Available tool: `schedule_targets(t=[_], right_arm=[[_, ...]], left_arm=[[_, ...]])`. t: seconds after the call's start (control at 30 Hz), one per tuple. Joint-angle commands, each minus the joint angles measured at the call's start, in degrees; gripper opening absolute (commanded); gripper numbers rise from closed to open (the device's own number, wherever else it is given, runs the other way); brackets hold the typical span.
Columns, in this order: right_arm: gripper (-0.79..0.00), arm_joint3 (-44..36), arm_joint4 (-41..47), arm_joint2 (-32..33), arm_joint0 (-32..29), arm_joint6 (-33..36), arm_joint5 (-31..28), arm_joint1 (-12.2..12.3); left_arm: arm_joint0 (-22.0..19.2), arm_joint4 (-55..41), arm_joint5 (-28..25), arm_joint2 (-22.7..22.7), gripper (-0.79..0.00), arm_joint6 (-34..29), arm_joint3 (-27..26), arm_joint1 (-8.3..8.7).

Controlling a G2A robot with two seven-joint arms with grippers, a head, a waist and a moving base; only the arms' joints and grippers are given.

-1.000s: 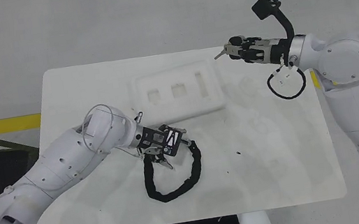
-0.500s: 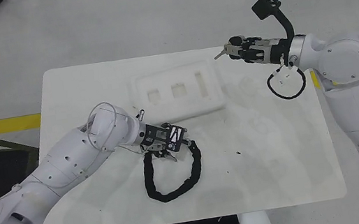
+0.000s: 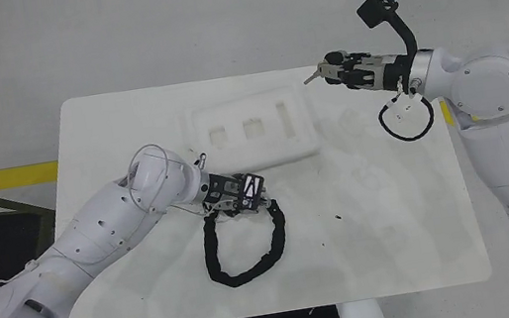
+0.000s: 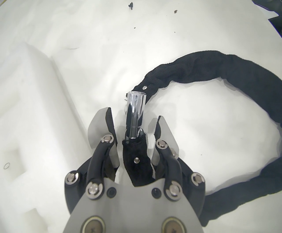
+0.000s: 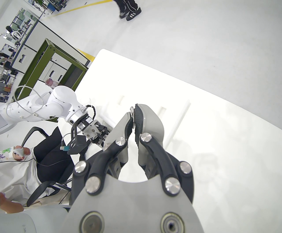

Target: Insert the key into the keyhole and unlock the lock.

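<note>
A black fabric-covered chain lock [image 3: 248, 272] lies in a loop on the white table [image 3: 396, 227]. Its chrome lock cylinder [image 4: 134, 110] juts from the sleeve end and points at the chain's other end [image 4: 154, 82]. My left gripper [image 4: 134, 120] straddles that cylinder, open, with a small gap on each side; from above the left gripper [image 3: 243, 194] sits at the loop's top. My right gripper [image 5: 133, 114] hangs above the table's far right corner, shut on a small metal key [image 5: 131, 109]. The key [image 3: 308, 77] sticks out past the right gripper [image 3: 326, 69].
A white foam tray [image 3: 250, 130] with several cut-out pockets lies just beyond the left gripper, close to its fingers. A few dark specks [image 3: 337, 214] dot the table to the right of the chain. The table to the right of the tray is bare but for specks.
My left gripper has shifted a little to the right and towards the foam tray, settling over the chain's lock end. The right arm with the key has kept still.
</note>
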Motion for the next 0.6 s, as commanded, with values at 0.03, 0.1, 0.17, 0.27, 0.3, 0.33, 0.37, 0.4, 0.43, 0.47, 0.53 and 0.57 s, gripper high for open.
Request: schedule_targets(t=[0.03,0.1,0.17,0.27,0.3,0.33,0.37,0.4,0.43,0.47,0.53,0.57], right_arm=[[-0.785,0.0,0.0,0.0,0.0,0.0,0.0,0.0],[-0.785,0.0,0.0,0.0,0.0,0.0,0.0,0.0],[-0.785,0.0,0.0,0.0,0.0,0.0,0.0,0.0],[-0.785,0.0,0.0,0.0,0.0,0.0,0.0,0.0],[-0.785,0.0,0.0,0.0,0.0,0.0,0.0,0.0],[-0.785,0.0,0.0,0.0,0.0,0.0,0.0,0.0],[-0.785,0.0,0.0,0.0,0.0,0.0,0.0,0.0],[-0.785,0.0,0.0,0.0,0.0,0.0,0.0,0.0],[-0.785,0.0,0.0,0.0,0.0,0.0,0.0,0.0],[-0.785,0.0,0.0,0.0,0.0,0.0,0.0,0.0],[-0.785,0.0,0.0,0.0,0.0,0.0,0.0,0.0],[-0.785,0.0,0.0,0.0,0.0,0.0,0.0,0.0]], left_arm=[[0.34,-0.32,0.1,-0.54,-0.456,-0.45,0.47,-0.19],[0.56,-0.53,0.2,-0.95,-0.474,-0.73,0.69,-0.29],[0.82,-0.95,0.33,-1.43,-0.539,-0.73,0.85,-0.36],[1.21,-1.68,0.43,-2.21,-0.68,-0.65,1.11,-0.43],[1.29,-1.82,0.31,-2.43,-0.785,-0.62,1.09,-0.45],[1.42,-1.98,0.26,-2.64,-0.785,-0.56,1.09,-0.47],[1.59,-2.32,0.27,-2.91,-0.785,-0.37,1.18,-0.49],[1.69,-2.35,0.26,-3.12,-0.785,-0.41,1.24,-0.49],[1.77,-2.28,0.17,-3.31,-0.785,-0.46,1.24,-0.49],[2.02,-2.81,0.25,-3.66,-0.785,-0.2,1.51,-0.47],[2.37,-3.29,0.24,-4.34,-0.785,-0.09,1.68,-0.35],[2.69,-3.95,0.31,-4.84,-0.785,0.34,1.79,-0.23]])
